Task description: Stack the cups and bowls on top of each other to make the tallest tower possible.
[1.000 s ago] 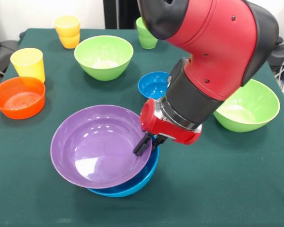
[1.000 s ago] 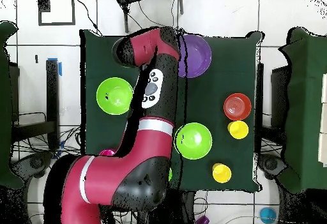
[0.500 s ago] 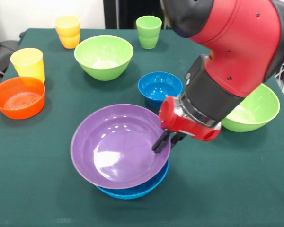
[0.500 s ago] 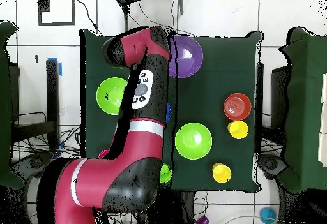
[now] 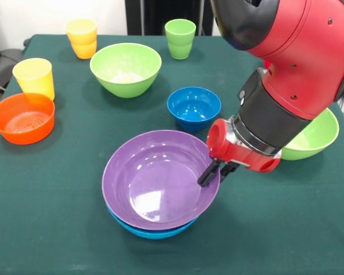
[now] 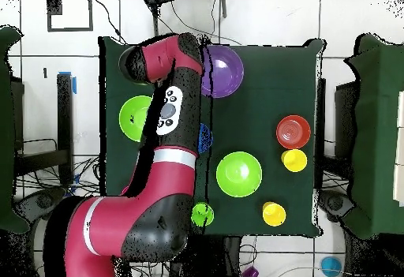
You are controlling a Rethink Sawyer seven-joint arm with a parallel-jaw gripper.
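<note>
The wide purple bowl [image 5: 155, 183] is held tilted over the large blue bowl [image 5: 152, 232], of which only the lower rim shows; this pair is the tower. My gripper [image 5: 210, 176] is shut on the purple bowl's right rim, one finger inside and one outside. In the overhead view the arm hides the gripper beside the purple bowl [image 6: 222, 70]. Standing loose are a small blue bowl [image 5: 194, 107], a light green bowl [image 5: 126, 69], a second light green bowl [image 5: 312, 137] partly behind the arm, and an orange bowl [image 5: 23, 118].
A yellow cup [image 5: 34, 76] stands at the left, an orange-yellow cup [image 5: 82, 38] and a light green cup [image 5: 180, 38] near the far edge. The green cloth table [image 5: 57, 229] ends close to the tower. My arm [image 6: 170, 132] crosses the table.
The gripper has dragged the purple bowl to the right in the front view. The bowl, earlier tilted and hanging off to the left, is now roughly centred over the blue bowl, still tilted.
</note>
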